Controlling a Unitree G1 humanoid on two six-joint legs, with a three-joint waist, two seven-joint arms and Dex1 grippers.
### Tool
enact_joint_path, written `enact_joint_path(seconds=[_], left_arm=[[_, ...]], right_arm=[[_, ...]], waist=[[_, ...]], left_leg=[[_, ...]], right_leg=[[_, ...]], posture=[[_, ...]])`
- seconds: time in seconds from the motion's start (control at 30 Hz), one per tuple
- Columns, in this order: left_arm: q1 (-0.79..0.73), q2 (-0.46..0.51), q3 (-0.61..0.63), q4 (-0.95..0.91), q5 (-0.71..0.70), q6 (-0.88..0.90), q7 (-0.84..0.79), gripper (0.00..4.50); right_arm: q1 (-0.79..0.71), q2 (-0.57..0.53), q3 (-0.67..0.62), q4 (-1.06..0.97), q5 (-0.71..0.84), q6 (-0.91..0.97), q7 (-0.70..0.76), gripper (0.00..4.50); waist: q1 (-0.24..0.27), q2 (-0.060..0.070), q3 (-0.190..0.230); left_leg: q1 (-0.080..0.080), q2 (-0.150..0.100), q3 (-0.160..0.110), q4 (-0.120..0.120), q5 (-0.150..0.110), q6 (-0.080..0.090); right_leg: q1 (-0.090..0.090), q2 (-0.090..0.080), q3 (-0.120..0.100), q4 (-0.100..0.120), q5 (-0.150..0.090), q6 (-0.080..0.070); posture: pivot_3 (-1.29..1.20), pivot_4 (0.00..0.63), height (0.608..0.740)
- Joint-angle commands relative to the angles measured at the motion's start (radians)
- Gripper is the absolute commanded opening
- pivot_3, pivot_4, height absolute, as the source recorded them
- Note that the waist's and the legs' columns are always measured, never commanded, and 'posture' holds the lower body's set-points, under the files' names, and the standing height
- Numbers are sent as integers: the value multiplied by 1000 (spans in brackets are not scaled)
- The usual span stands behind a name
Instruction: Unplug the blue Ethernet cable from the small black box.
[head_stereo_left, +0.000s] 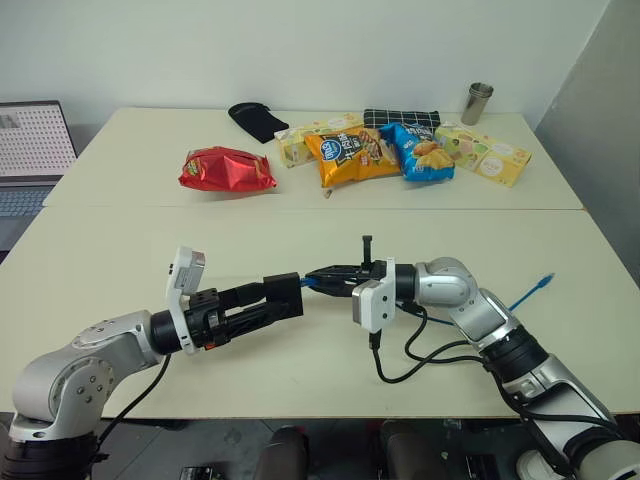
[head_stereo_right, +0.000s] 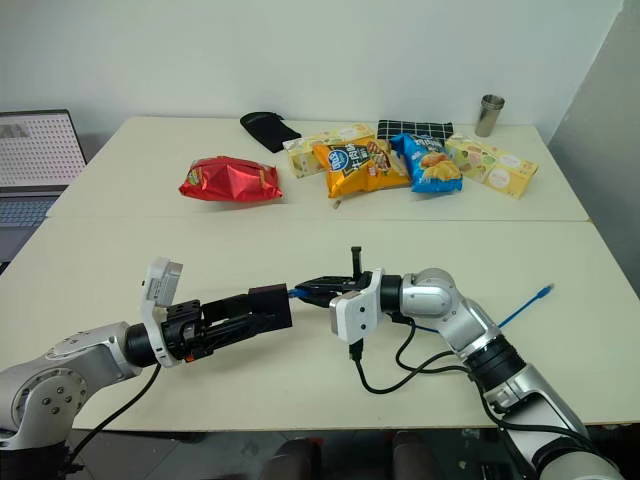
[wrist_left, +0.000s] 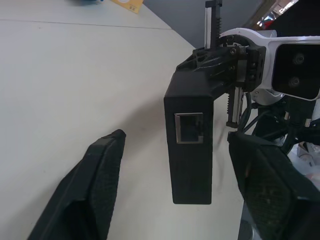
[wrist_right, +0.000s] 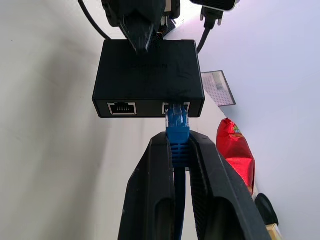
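Note:
The small black box (wrist_left: 190, 150) hangs above the near table between my two grippers. The blue Ethernet cable (wrist_right: 177, 125) is plugged into one of the box's two side ports. My right gripper (wrist_right: 178, 137) is shut on the cable just behind its plug. My left gripper (wrist_left: 175, 137) is open, with a finger on each side of the box and a gap showing on both sides. From the head, the box (head_stereo_left: 284, 293) sits at my left fingertips, and my right gripper (head_stereo_left: 328, 273) points left at it. The cable's free plug (head_stereo_left: 545, 281) lies on the table at the right.
On the far table lie a red snack bag (head_stereo_left: 227, 168), an orange bag (head_stereo_left: 350, 156), a blue bag (head_stereo_left: 420, 150), yellow boxes (head_stereo_left: 490, 153), a black cloth (head_stereo_left: 257, 120) and a metal cup (head_stereo_left: 480, 102). A laptop (head_stereo_left: 30, 150) stands at the left. A black arm cable (head_stereo_left: 420, 357) loops below my right wrist.

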Motion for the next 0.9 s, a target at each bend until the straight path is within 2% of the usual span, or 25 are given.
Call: enact_joint_path(seconds=[0.03,0.27,0.37,0.43,0.5,0.67,0.73,0.9], left_arm=[[-23,-3,-15,-2,3,-23,-23,2499],[-25,9,-24,14,19,-31,-41,898],[-24,14,-23,24,24,-31,-52,797],[-27,15,-24,29,26,-31,-55,797],[-30,17,-26,34,29,-31,-59,796],[-43,17,-43,41,47,-37,-70,796],[-56,27,-60,43,63,-43,-90,796],[-70,56,-118,50,134,-114,-187,796]], right_arm=[[-18,16,-12,-14,-2,-30,-6,134],[-6,8,4,-31,-25,-57,9,134],[-2,3,7,-34,-39,-73,8,134],[-1,-2,6,-34,-32,-77,16,837],[3,-14,12,-42,-15,-65,40,1102],[30,-64,6,-96,55,-9,123,2286],[55,-107,-21,-169,160,119,191,2696],[106,-175,-107,-430,536,699,239,2720]], waist=[[0,0,0],[0,0,0],[0,0,0],[0,0,0],[0,0,0],[0,0,0],[1,0,0],[3,1,0]], left_leg=[[0,0,0,0,0,0],[0,0,0,0,0,0],[0,0,0,0,0,0],[0,0,0,0,0,0],[0,0,0,0,0,0],[0,0,0,0,0,0],[0,0,0,0,0,0],[-1,1,-3,0,0,0]], right_leg=[[0,0,0,0,0,0],[0,0,0,0,0,0],[0,0,0,0,0,0],[0,0,0,0,0,0],[0,0,0,0,0,0],[0,0,0,0,0,0],[0,0,0,0,0,0],[0,-1,0,0,0,0]], posture=[[0,150,740],[0,150,740],[0,150,740],[0,150,740],[0,150,740],[0,150,740],[0,150,740],[0,150,740]])
